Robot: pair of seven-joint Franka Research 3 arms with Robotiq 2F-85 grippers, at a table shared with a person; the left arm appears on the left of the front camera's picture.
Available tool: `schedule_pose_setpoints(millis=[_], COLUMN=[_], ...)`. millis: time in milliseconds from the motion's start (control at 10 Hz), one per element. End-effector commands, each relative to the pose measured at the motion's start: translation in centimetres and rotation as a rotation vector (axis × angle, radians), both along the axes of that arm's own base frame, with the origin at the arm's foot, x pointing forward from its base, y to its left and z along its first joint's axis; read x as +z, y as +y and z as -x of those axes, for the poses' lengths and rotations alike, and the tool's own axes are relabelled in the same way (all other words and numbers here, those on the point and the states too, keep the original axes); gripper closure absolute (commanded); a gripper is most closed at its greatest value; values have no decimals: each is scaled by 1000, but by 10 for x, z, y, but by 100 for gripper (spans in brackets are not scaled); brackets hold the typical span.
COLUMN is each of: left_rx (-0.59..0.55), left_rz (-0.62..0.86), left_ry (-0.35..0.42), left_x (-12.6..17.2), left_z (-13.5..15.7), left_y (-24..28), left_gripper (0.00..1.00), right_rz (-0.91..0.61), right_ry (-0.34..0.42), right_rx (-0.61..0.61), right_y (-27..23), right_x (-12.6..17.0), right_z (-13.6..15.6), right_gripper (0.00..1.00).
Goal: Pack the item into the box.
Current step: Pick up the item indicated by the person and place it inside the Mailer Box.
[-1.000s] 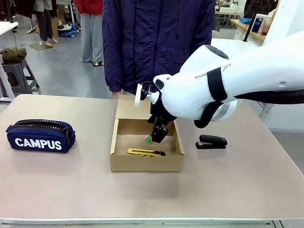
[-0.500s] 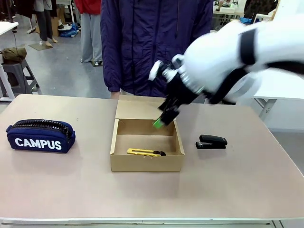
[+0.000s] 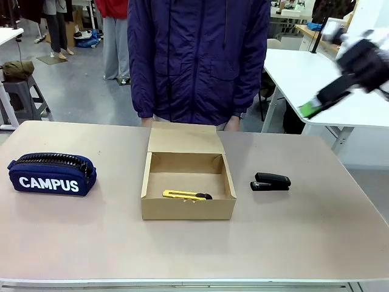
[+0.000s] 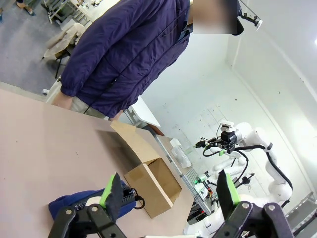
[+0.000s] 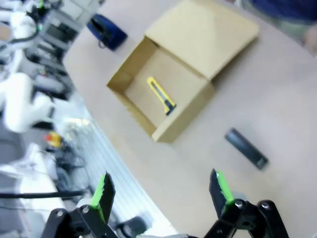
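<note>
The yellow utility knife with its black end lies flat on the floor of the brown cardboard box, near the front wall; from above, the knife and the box show with the flap lid folded back. My right gripper hangs blurred high at the right, far from the box, and its green-padded fingers stand wide apart with nothing between them. My left gripper is open and holds nothing, looking over the table at the box.
A navy CAMPUS pouch lies at the table's left. A black stapler sits right of the box. A person in a purple jacket stands at the far edge behind the box.
My right gripper has lifted out of the box and swung up and away to the right. The knife stays in the box.
</note>
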State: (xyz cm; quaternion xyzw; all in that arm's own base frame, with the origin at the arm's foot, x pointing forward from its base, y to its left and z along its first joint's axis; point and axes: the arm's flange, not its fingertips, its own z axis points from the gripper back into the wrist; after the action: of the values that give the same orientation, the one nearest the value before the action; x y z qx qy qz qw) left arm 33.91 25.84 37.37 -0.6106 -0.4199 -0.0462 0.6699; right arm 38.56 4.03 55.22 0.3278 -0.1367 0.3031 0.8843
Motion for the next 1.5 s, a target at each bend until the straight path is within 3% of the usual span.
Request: schedule_pose_setpoints(millis=[0, 300, 600, 800, 1200, 1400], left_rx=[-6, -6, -6, -6, -6, -6], left_rz=[-15, -15, -15, -15, -15, -15], left_ry=[-8, -8, -8, -8, -8, -8], left_x=[-1, -1, -1, -1, -1, -1], left_z=[0, 0, 0, 0, 0, 0], left_y=[1, 1, 1, 1, 1, 1], left_gripper=[0, 0, 0, 0, 0, 0], right_rz=[-209, -478, -717, -802, -730, -786], right_ry=[111, 229, 380, 397, 383, 427], right_rx=[-136, -278, -457, -512, -586, -538], right_y=[-66, -201, -303, -328, -321, -326], right_x=[4, -30, -85, -110, -124, -132], right_z=[17, 58, 63, 60, 48, 53], right_gripper=[0, 0, 0, 0, 0, 0])
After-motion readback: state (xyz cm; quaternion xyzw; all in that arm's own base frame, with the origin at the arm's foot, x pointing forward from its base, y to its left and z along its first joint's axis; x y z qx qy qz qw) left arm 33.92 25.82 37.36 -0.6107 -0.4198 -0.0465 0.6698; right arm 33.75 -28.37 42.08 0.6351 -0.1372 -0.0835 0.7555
